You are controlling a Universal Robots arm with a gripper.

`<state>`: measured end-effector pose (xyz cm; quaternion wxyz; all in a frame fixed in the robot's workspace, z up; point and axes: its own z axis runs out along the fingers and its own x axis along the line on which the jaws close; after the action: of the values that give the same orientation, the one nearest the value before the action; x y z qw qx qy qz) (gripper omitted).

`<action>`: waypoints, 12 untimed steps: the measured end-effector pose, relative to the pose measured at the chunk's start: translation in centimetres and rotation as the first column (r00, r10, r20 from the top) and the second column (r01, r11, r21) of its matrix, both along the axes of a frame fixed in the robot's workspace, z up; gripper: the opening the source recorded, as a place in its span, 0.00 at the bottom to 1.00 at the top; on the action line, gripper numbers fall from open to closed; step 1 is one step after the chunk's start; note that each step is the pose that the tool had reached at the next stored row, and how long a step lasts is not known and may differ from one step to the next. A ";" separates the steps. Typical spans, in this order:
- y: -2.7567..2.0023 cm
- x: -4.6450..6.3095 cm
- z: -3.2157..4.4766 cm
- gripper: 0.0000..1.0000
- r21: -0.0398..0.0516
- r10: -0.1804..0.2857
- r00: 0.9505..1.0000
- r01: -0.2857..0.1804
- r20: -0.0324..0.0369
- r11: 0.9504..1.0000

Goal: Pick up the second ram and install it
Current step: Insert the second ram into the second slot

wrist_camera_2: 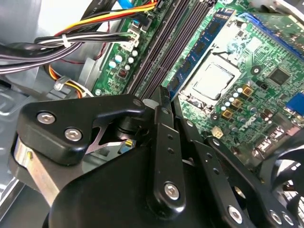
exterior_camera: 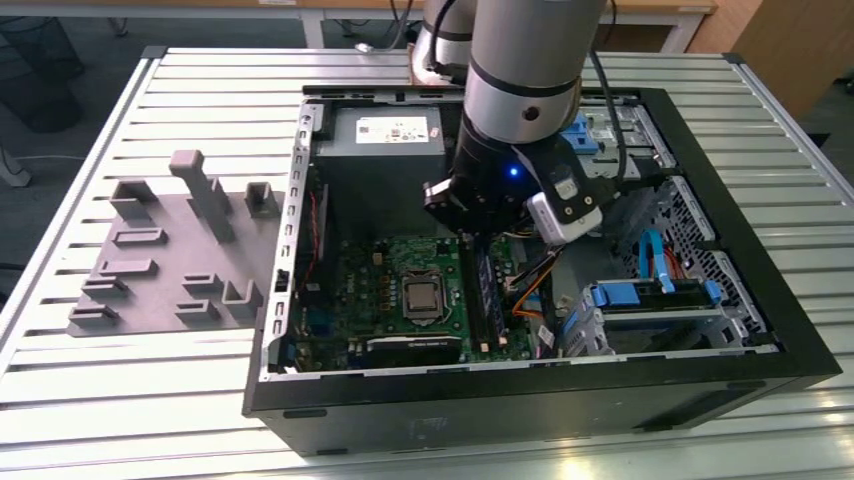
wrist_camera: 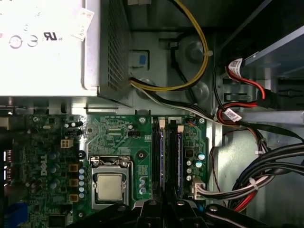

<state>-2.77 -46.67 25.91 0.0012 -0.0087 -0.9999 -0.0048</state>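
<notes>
Hovering over ribbed black memory slots [wrist_camera: 171, 159], matte fingers [wrist_camera_2: 161, 102] near flat blue ram [wrist_camera_2: 202, 45].

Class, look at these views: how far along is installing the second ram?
Done: one blue stick sits in the fingers beside the processor. In hand: the hand is low over the memory slots, where the second ram is held above its slot. Left: it has yet to be pressed fully home.

The exterior view looks down from above at the open computer case [exterior_camera: 747, 330]. Both wrist views sit close over its motherboard [wrist_camera: 118, 142] [wrist_camera_2: 247, 61], sharing the processor socket [wrist_camera: 110, 185] [wrist_camera_2: 211, 81].
</notes>
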 end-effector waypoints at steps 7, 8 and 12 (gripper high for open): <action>0.00 0.1 -1.27 0.14 0.000 -0.006 1.000 0.006 0.000 1.000; 0.00 0.1 -1.45 0.14 0.000 -0.006 1.000 0.006 0.000 1.000; 0.00 0.1 -2.18 0.14 0.000 -0.011 1.000 0.011 0.000 1.000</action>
<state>-2.63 -46.67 23.73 0.0012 -0.0140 -0.9999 -0.0047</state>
